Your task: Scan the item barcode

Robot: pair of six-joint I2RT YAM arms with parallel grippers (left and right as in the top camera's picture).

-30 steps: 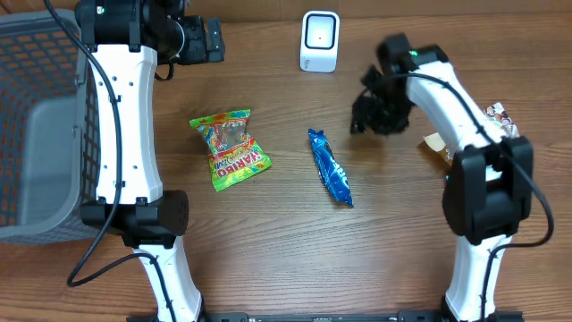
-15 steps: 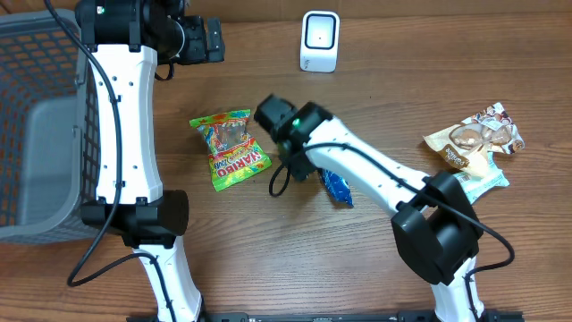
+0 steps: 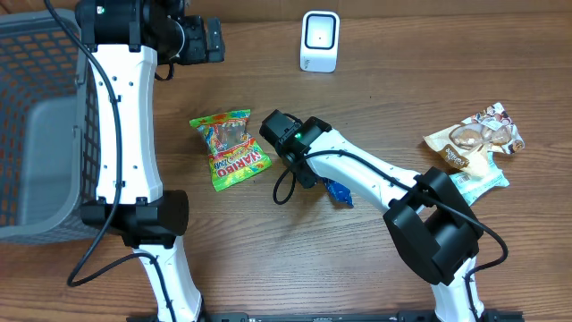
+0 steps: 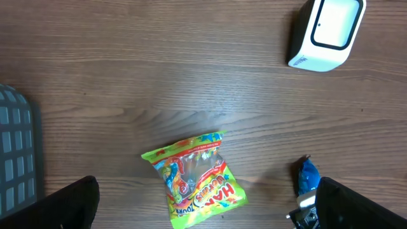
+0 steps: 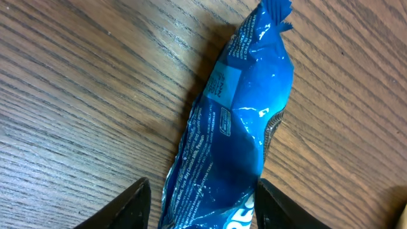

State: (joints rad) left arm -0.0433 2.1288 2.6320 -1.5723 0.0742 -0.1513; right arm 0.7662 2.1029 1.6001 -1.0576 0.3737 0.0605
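The right gripper [image 5: 202,194] is open, with the blue snack bag [image 5: 248,121] lying right between its two fingers [image 5: 135,205].

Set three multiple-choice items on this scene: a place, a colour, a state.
1. Where is the white scanner in the overhead view? A top centre; B bottom left; C far right.
2. What colour is the packet straddled by the right end effector? A green; B blue; C red.
3. The left end effector is: A open, empty; B shut on something; C out of view.
Answers: 1 A, it stands near the top edge; 2 B, blue foil fills the right wrist view; 3 A, its fingers are wide apart, gripping nothing.
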